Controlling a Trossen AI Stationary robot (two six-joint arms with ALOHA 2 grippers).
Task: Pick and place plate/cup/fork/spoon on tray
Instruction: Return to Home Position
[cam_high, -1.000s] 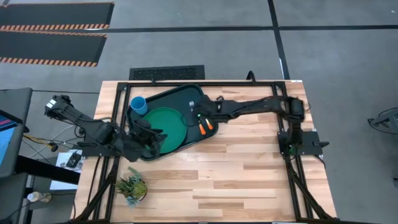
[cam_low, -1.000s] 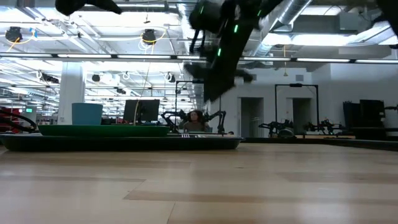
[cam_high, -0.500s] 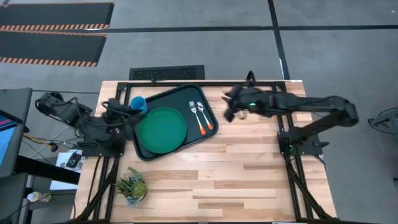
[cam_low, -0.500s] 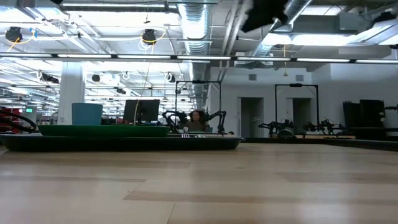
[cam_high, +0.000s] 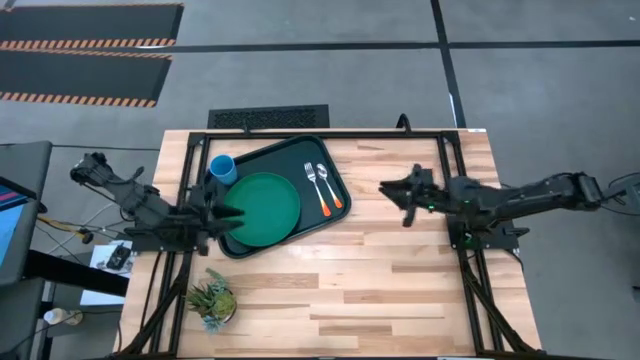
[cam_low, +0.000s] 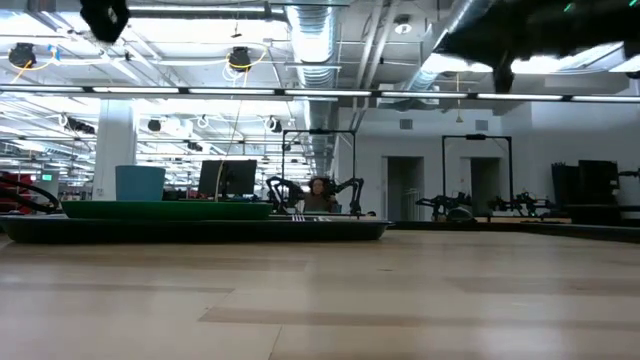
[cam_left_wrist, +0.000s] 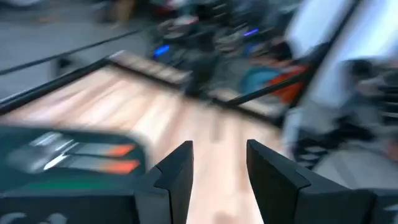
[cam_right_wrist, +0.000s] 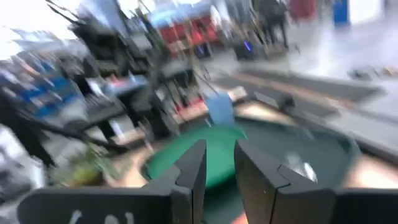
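The dark tray (cam_high: 300, 150) lies at the table's far left. In it are the green plate (cam_high: 262, 208), the fork (cam_high: 311, 178) and, right of it, the spoon (cam_high: 325, 180), both with orange handles. The blue cup (cam_high: 223, 168) stands at the tray's far left corner; whether inside the rim, I cannot tell. My left gripper (cam_high: 228, 213) is open and empty at the plate's left edge, above the table. My right gripper (cam_high: 392, 188) is open and empty over bare wood right of the tray. The right wrist view shows the plate (cam_right_wrist: 205, 158) and the cup (cam_right_wrist: 219, 109).
A small spiky green plant (cam_high: 212, 298) stands near the table's front left corner. Bare wood (cam_high: 400, 270) spreads over the table's middle and right. A black frame runs along the table's edges. The low view shows the tray's rim (cam_low: 200, 230) at the left.
My right gripper has drawn back from over the fork and spoon toward the table's right edge and risen. My left gripper has swung away toward the cup and come back to the plate's left edge. The plate, cup, fork and spoon have stayed where they were.
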